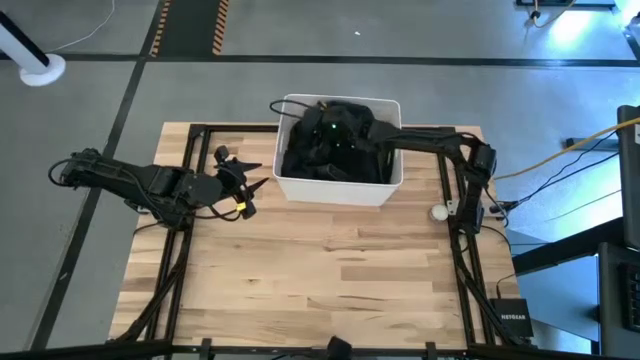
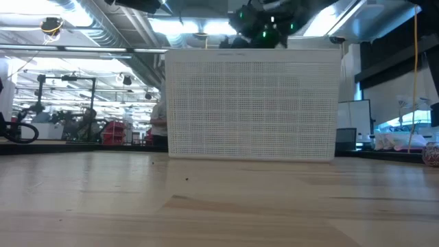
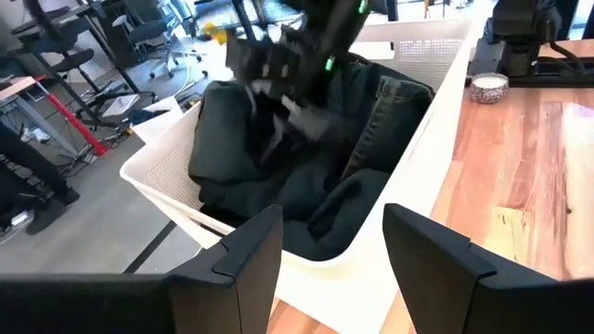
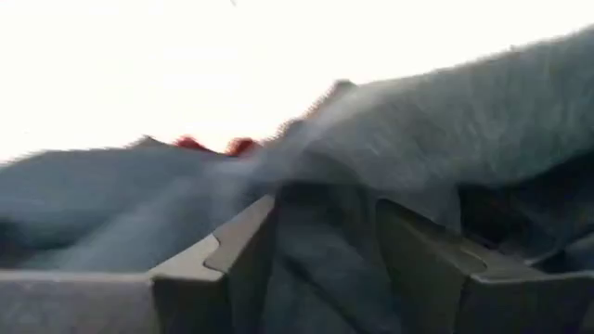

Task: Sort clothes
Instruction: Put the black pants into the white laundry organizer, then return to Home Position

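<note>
From above you see a white rectangular plastic bin [image 1: 340,188] with mesh-textured walls at the far middle of the pale wooden plank surface [image 1: 330,270], heaped with soft, dark, crumpled fabric clothes [image 1: 320,155]. Your right pincer [image 1: 335,130] reaches down into that heap; your left pincer [image 1: 238,182] hovers just beside the bin, fingers partly open.

At table height, the bin's perforated wall [image 2: 254,103] fills the middle, with a bright workshop behind.

From the left wrist, thick folded garments [image 3: 278,167] fill the bin.

From the right wrist, the fingers [image 4: 232,260] stand apart with dark cloth [image 4: 325,241] between them
</note>
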Action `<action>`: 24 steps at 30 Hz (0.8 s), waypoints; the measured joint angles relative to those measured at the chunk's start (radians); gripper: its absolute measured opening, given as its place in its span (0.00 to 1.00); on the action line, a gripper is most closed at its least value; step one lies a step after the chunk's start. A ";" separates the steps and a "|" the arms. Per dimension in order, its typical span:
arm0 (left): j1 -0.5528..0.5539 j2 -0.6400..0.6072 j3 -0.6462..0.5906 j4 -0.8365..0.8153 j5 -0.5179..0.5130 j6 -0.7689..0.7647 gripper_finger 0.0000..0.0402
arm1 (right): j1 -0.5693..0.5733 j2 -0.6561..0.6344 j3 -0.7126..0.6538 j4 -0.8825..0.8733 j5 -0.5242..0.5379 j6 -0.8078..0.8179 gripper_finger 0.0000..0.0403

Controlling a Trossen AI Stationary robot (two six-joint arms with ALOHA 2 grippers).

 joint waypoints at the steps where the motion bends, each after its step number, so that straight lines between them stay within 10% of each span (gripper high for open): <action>1: 0.000 0.000 0.000 0.000 0.000 0.000 0.45 | 0.004 -0.015 0.016 -0.025 -0.007 -0.005 0.50; 14: -0.007 -0.006 0.000 0.001 0.022 0.019 0.45 | 0.198 -0.315 0.127 -0.395 -0.020 -0.046 0.50; 24: -0.044 -0.076 -0.041 0.119 0.146 0.104 0.45 | 0.334 -0.726 -0.258 -0.269 -0.137 0.001 0.50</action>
